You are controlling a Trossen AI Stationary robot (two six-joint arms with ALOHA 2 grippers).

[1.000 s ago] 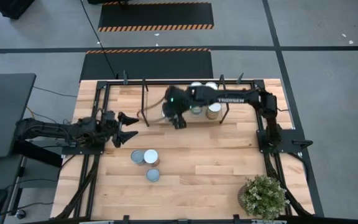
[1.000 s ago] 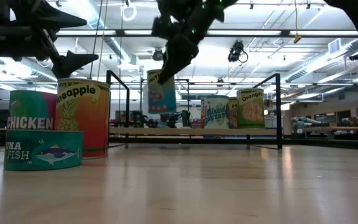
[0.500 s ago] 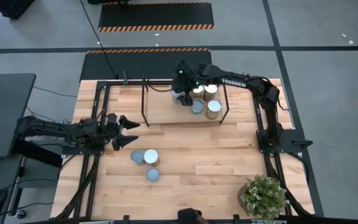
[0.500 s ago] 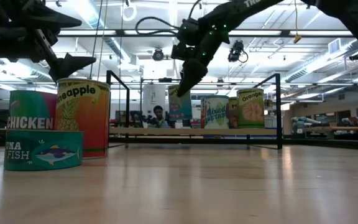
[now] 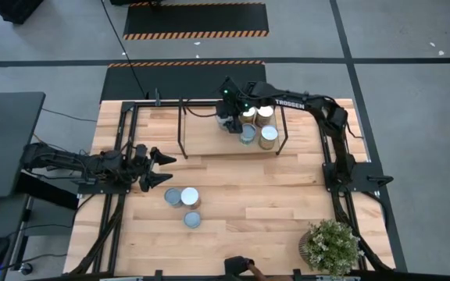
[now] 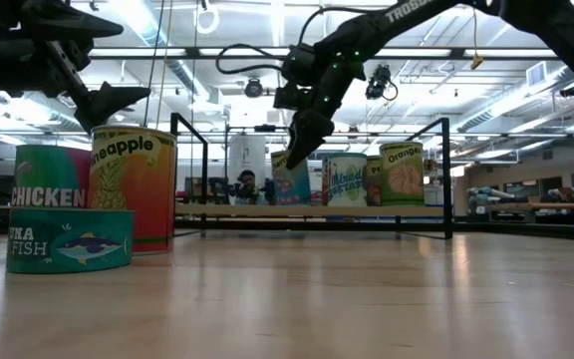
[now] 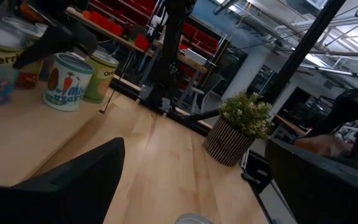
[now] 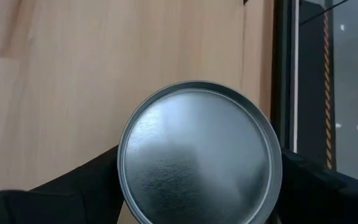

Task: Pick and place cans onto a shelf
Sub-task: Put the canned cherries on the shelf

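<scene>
My right gripper point(image 5: 227, 122) reaches over the light-wood shelf point(image 5: 205, 142) and is shut on a can with a silver lid point(image 8: 199, 168), which also shows in the low view point(image 6: 292, 184). Several more cans point(image 5: 258, 125) stand on the shelf's right part. Three cans point(image 5: 184, 204) stand on their bases on the tabletop near the middle. My left gripper point(image 5: 155, 167) hangs open and empty to their far left, above the table. My right gripper pinches the can's round side wall point(image 8: 124, 186), just below the lid rim, between its two fingers. The fingers come from above and point down. The can is upright, its bottom at the shelf board point(image 6: 267, 210); whether it rests there I cannot tell.
Black upright posts point(image 5: 181, 129) frame the shelf, and a black frame runs along the table's edges. A potted plant point(image 5: 331, 246) stands at the near right corner. A person's hand point(image 5: 244, 269) shows at the table's near edge.
My right gripper has carried the can from the shelf's left part toward the far right, beside the other cans, and has gone down with it until the can's bottom is at the shelf board. The can has stayed upright in the hold.
</scene>
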